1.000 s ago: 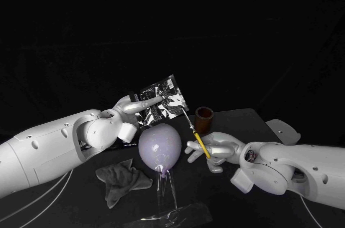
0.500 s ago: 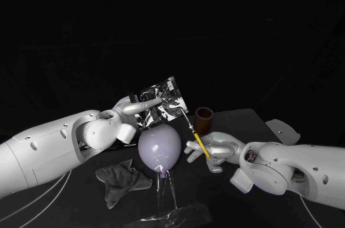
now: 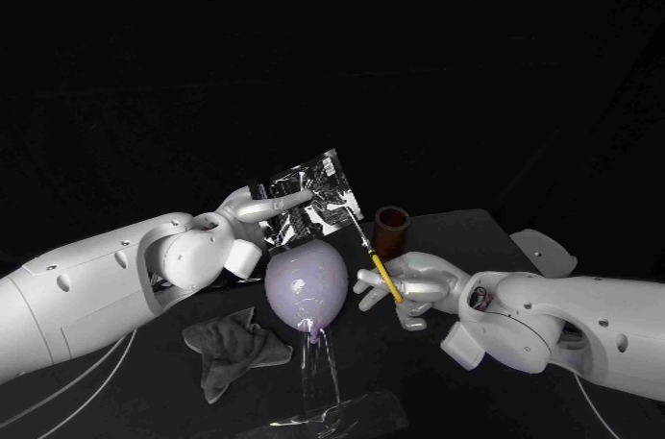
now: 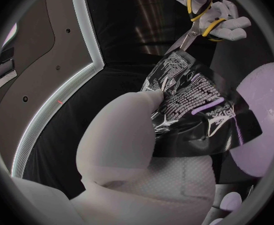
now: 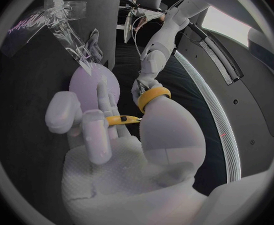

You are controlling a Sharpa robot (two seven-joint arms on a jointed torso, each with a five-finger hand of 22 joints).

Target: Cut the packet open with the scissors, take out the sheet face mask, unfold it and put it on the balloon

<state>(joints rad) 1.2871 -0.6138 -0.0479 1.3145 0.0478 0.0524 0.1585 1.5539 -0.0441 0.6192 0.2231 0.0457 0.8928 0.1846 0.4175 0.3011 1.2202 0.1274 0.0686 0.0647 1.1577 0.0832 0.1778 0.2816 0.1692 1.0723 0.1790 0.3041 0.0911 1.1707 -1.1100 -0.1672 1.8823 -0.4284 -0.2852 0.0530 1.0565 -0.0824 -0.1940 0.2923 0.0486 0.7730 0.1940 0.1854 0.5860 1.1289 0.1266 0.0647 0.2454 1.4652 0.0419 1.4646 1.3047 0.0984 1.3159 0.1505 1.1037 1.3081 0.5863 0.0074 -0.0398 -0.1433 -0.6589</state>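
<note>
We see packet [image 3: 307, 201]: glossy black-and-silver foil, printed, crinkled, held aloft and tilted, one edge pinched by left hand [image 3: 253, 208]. We see scissors [image 3: 377, 266]: yellow handles in right hand [image 3: 411, 283], metal blades angled up, tips at packet's lower corner. We note balloon [image 3: 307, 283]: pale lilac, egg-shaped, just below packet, between both hands.

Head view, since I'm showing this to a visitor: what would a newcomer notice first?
The shiny black-and-silver packet, held up by the left hand. Next, the yellow-handled scissors in the right hand, blades pointing up at the packet's edge. Below the packet, between the two hands, stands the pale balloon.
</note>
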